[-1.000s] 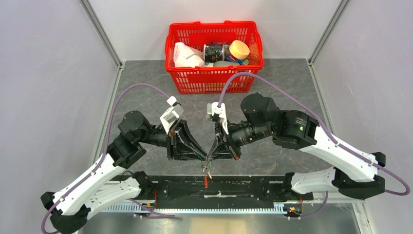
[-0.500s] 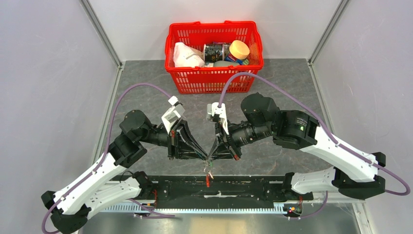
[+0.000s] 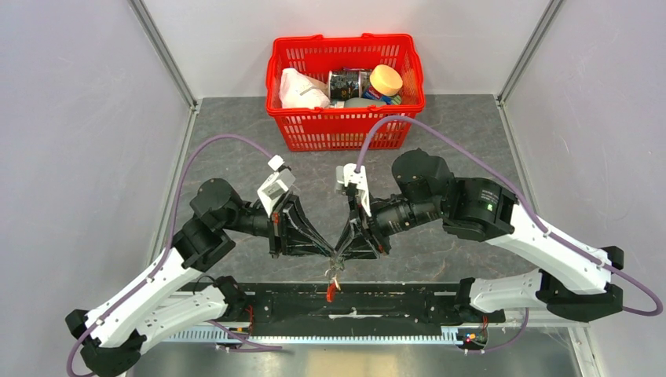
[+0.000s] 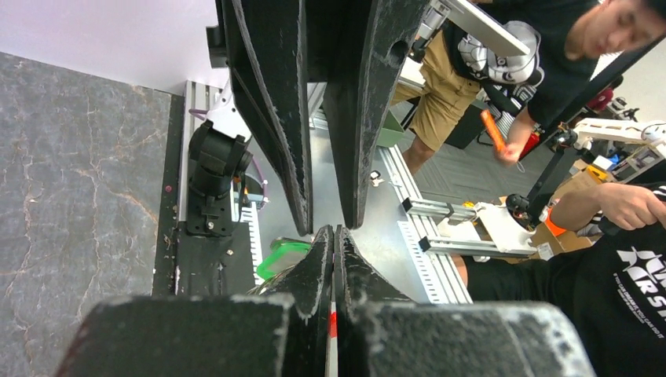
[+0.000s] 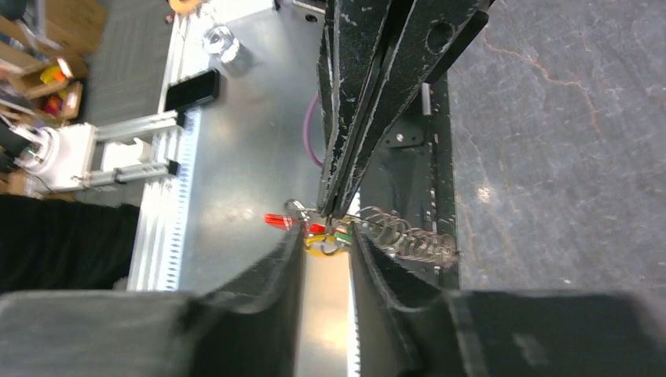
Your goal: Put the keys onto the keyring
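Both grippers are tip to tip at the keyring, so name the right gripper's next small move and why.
Probably open the right gripper wider and draw it back from the keyring. Its fingers stand apart on either side of it, while the shut left gripper alone pinches it; the right one is free to back away.

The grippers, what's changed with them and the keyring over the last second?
The left gripper closed on the keyring; the right gripper opened, releasing it. They stay tip to tip, the keys dangling below; the basket is untouched.
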